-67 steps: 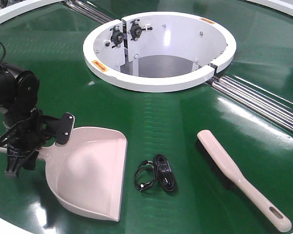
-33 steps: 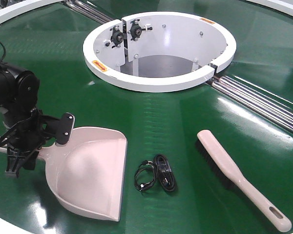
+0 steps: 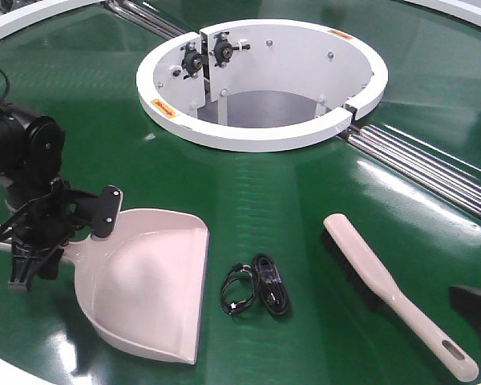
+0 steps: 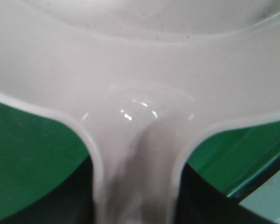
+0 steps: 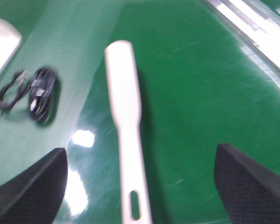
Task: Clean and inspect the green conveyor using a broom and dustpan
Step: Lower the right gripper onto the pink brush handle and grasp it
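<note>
Lying flat on the green conveyor (image 3: 264, 184), broom (image 3: 385, 289) sat right of a black cable coil (image 3: 256, 293), dustpan (image 3: 144, 289) left of it. Left gripper (image 3: 36, 250) clamped the dustpan handle; right gripper (image 5: 140, 186) hung spread wide over the broom handle.

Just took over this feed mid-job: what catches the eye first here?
The big white ring-shaped hub at the centre top of the green conveyor dominates. Lower left, the left hand grips the dustpan by its handle. Lower right, the right hand hovers open over the handle of the broom, with a coiled black cable lying between pan and broom.
</note>
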Available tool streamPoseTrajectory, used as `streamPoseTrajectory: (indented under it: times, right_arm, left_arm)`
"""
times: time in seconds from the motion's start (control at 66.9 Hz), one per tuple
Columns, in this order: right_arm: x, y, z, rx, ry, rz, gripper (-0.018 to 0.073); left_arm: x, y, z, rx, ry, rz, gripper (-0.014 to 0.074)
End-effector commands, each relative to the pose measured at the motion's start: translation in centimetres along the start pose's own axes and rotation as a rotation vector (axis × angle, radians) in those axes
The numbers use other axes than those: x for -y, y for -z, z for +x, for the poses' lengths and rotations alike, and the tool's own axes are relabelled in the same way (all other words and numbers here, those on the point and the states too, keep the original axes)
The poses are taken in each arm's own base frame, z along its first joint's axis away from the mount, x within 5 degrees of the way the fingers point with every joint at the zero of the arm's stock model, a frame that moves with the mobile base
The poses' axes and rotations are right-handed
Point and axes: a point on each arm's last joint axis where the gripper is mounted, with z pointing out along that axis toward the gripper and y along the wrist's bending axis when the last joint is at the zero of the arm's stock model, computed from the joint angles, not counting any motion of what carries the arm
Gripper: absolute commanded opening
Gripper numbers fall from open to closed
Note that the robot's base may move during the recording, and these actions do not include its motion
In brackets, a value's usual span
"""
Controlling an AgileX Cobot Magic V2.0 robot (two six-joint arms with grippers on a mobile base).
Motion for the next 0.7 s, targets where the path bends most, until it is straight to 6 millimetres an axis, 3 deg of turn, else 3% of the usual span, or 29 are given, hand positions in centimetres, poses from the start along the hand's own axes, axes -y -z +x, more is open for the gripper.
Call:
streamPoseTrajectory:
  times: [0.0,0.374,0.688]
  right_arm:
    - [-0.4,-0.6,-2.0,-0.034,0.065,-0.029,0.0608]
    - [-1.1,-6.1,-5.9,-0.379,0.067,-0.077,0.0591]
    - [-1.0,-11.5,-7.0,-0.581,0.092,-0.081,0.0591]
  left_arm:
    - [0.0,2.2,0.2,0.015,0.015,-0.071,-0.0008]
    - [0.0,2.2,0.2,0.015,0.015,-0.071,-0.0008]
    - [0.0,2.2,0.2,0.015,0.015,-0.071,-0.0008]
